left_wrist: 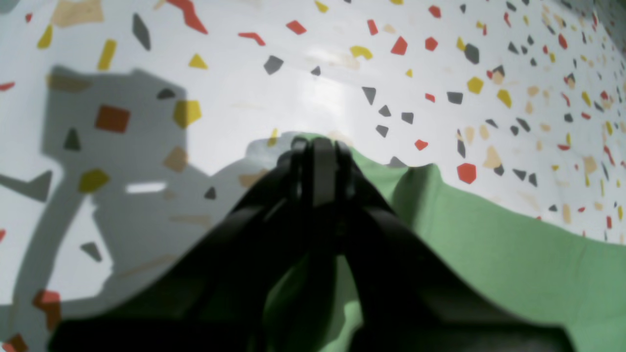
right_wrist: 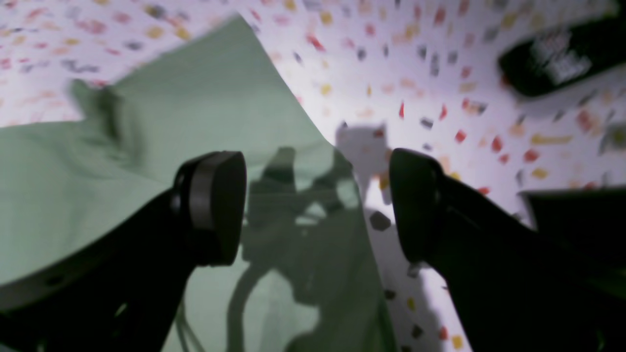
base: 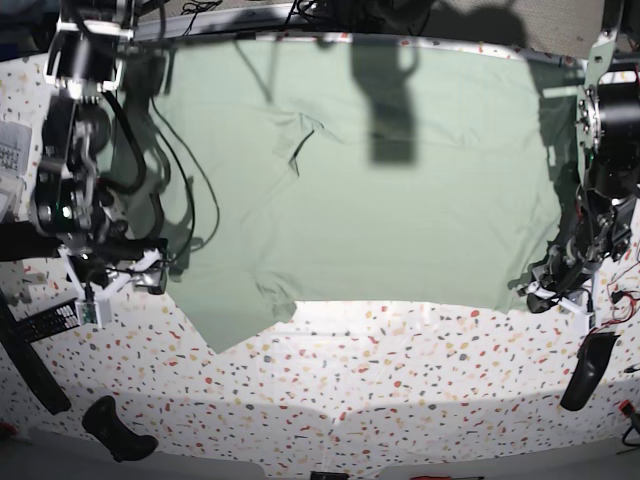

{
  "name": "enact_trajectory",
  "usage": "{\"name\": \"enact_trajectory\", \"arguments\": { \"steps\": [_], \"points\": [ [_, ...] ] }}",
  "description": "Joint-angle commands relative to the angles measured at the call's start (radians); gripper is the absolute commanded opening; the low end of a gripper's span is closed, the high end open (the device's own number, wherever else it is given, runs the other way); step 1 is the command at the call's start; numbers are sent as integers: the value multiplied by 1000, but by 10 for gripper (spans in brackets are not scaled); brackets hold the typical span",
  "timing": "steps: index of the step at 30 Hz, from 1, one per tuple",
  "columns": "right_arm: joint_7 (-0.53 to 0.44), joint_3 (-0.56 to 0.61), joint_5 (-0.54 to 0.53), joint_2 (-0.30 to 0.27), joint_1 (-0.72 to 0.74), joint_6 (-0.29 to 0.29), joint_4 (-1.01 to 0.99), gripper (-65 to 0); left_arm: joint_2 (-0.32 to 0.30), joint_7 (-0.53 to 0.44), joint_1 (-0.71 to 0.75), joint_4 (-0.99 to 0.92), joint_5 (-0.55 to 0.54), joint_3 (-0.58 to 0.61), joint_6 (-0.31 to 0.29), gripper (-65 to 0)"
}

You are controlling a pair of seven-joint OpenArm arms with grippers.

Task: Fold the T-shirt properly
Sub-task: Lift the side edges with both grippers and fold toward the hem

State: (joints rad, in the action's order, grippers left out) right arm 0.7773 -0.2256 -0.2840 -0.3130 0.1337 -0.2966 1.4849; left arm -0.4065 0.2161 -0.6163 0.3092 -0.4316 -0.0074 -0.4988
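The pale mint-green T-shirt (base: pixel 380 190) lies spread flat over most of the speckled table. At its right edge in the base view, my left gripper (base: pixel 540 292) is down at the hem. In the left wrist view the left gripper (left_wrist: pixel 318 146) is shut, and the T-shirt (left_wrist: pixel 489 244) rises to a small peak at the pinched fingertips. My right gripper (base: pixel 150 275) hovers at the shirt's left side. In the right wrist view the right gripper (right_wrist: pixel 318 205) is open above the edge of the T-shirt (right_wrist: pixel 195 98), with nothing between its fingers (right_wrist: pixel 215 205).
The white terrazzo table (base: pixel 400 370) runs along the front below the shirt. A black remote (base: pixel 45 322) and a black handle (base: pixel 120 428) lie at the front left. Another black object (base: pixel 585 370) lies at the front right. Cables hang by the arm on the left.
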Motion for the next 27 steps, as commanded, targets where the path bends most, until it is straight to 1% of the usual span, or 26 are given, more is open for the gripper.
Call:
{"name": "enact_trajectory", "arguments": {
  "steps": [1,6,8,10,13,16,18,21,23,27],
  "points": [
    [-26,-5,-4,-14,57,-4,-29,-209,-7,29,-16,5,11,1,0,-650],
    [-30,-5,2,-14,219,-58,-317,-209,-7,25,-16,5,11,1,0,-650],
    [-32,-5,43,-13,277,-94,-424,-209,-7,21,-16,5,11,1,0,-650],
    [-32,-5,74,-13,322,-124,-515,-209,-7,21,-16,5,11,1,0,-650],
    [-31,-5,75,-12,353,-161,-611,-209,-7,21,-16,5,11,1,0,-650],
    [-10,-5,74,-5,351,-180,-658,-209,-7,21,-16,5,11,1,0,-650],
    [21,-5,69,5,346,-213,-663,-209,-7,21,-16,5,11,1,0,-650],
    [28,-4,25,14,346,-255,-663,-209,-7,21,-16,5,11,1,0,-650],
    [27,-3,-11,19,348,-268,-663,-210,-7,21,-16,5,11,1,0,-650],
    [57,-3,-35,29,348,-299,-663,-214,-7,21,-16,5,11,1,0,-650]
  ]
}}
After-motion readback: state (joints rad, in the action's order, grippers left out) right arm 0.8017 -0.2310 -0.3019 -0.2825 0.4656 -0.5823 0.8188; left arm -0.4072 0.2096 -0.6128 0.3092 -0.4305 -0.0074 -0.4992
